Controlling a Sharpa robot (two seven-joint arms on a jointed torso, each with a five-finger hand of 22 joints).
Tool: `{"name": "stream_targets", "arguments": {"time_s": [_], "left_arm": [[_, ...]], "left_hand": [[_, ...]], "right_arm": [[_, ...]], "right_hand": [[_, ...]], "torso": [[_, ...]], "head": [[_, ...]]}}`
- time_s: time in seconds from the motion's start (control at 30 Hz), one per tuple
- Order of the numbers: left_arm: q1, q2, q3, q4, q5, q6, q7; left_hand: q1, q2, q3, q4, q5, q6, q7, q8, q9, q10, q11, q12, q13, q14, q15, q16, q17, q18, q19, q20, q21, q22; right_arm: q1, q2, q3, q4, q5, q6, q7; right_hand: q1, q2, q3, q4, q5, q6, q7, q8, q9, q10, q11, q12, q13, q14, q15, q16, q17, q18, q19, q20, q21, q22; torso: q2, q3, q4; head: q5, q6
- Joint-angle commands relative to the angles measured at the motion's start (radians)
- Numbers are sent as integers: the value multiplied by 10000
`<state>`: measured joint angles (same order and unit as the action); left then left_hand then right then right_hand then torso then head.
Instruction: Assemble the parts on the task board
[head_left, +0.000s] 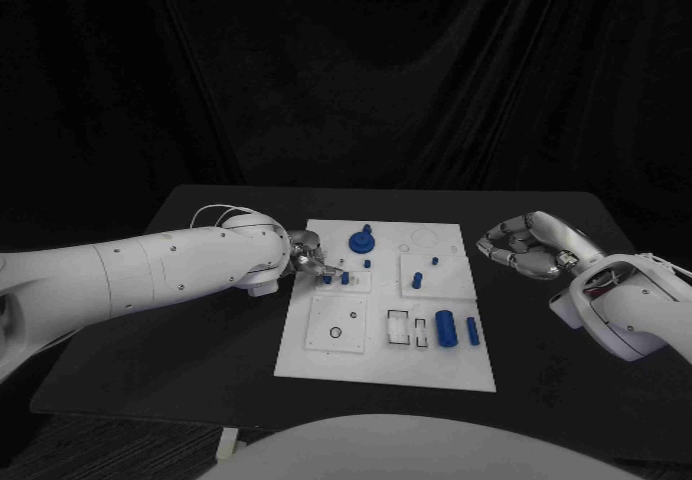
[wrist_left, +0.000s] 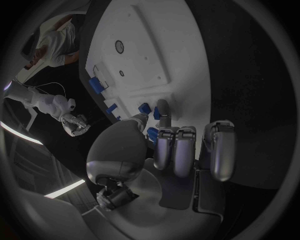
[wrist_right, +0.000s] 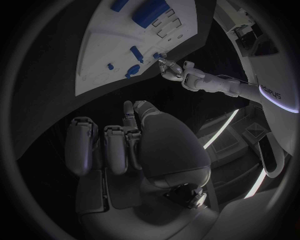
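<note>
The left hand (head_left: 306, 256), fingers at a small blue peg (head_left: 327, 279) on the white plastic task board (head_left: 346, 365) (grip unclear), could knock it over; the right hand (head_left: 522, 245) hovers curled, empty.

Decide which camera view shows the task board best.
Head view: the whole task board with its blue parts is in view, save where the left hand covers it. The left wrist view shows it bent behind the left hand; the right wrist view catches it partly.

Task board (head_left: 378, 350) looks like matt white plastic, parts (head_left: 446, 328) a smooth blue plastic. Both hands — left (head_left: 304, 252), right (head_left: 522, 244) — are shiny silver metal on glossy white arm shells (head_left: 159, 268). Table (head_left: 173, 350)'s matt black — dark cloth (head_left: 346, 90) hangs behind.
</note>
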<state>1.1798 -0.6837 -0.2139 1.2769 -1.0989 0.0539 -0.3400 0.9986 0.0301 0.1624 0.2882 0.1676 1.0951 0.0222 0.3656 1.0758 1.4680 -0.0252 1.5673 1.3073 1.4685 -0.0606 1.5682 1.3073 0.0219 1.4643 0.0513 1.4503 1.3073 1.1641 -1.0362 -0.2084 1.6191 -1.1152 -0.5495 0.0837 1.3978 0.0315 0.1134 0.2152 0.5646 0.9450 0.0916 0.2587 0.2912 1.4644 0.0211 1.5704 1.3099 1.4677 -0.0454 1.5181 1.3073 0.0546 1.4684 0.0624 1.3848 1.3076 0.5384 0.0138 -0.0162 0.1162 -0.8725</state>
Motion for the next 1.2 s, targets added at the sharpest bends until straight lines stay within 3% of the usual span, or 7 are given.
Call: {"name": "stream_targets", "arguments": {"time_s": [0.03,0.73,0.93,1.13,1.2], "left_arm": [[-17,14,7,18,15,-250,289],[-18,21,7,8,15,-252,410],[-19,9,7,-5,15,-134,299],[-19,0,7,-15,14,-64,230],[-19,0,7,-17,14,-55,222]], "left_hand": [[143,24,-103,-1,75,-139,-23,133,202,1028,-85,35,2635,1023,-79,26,2634,125,33,-49,-12,2181],[359,99,-144,-11,290,-316,-34,281,485,1028,-99,35,2635,1023,-91,26,2634,125,32,-62,-12,2180],[621,108,-132,-25,958,-384,-36,255,547,1028,-101,35,2635,1023,-96,26,2634,129,16,-70,-29,2174],[1016,40,21,-44,2136,-457,-45,176,584,1028,-109,35,2635,1023,-102,26,2634,139,-21,-77,-68,2160],[1083,13,69,-43,2362,-469,-47,159,590,1028,-110,35,2635,1023,-103,26,2634,140,-26,-78,-72,2159]], "right_arm": [[-24,-4,6,-3,-15,19,-142],[-29,23,6,-25,-15,37,-157],[-31,29,6,-30,-15,48,-162],[-33,31,6,-31,-15,50,-165],[-33,29,6,-32,-15,49,-166]], "right_hand": [[110,-28,51,2,44,64,21,-61,-12,1064,-60,4,2609,882,-77,-53,2010,-82,298,-70,-68,2014],[110,-28,51,2,44,64,21,-61,-12,1064,-60,4,2609,882,-77,-53,2010,-82,298,-70,-68,2014],[110,-28,51,2,44,64,21,-61,-12,1064,-60,4,2609,882,-77,-53,2010,-82,298,-70,-68,2014],[110,-28,51,2,44,64,21,-61,-12,1064,-60,4,2609,882,-77,-53,2010,-82,298,-70,-68,2014],[110,-28,51,2,44,64,21,-61,-12,1064,-60,4,2609,882,-77,-53,2010,-82,298,-70,-68,2014]], "torso": [[-1,1,-2],[-4,1,0],[-2,0,1],[-2,3,-1],[-3,3,0]], "head": [[3,-1],[24,-1],[20,-1],[30,-1],[29,-1]]}}
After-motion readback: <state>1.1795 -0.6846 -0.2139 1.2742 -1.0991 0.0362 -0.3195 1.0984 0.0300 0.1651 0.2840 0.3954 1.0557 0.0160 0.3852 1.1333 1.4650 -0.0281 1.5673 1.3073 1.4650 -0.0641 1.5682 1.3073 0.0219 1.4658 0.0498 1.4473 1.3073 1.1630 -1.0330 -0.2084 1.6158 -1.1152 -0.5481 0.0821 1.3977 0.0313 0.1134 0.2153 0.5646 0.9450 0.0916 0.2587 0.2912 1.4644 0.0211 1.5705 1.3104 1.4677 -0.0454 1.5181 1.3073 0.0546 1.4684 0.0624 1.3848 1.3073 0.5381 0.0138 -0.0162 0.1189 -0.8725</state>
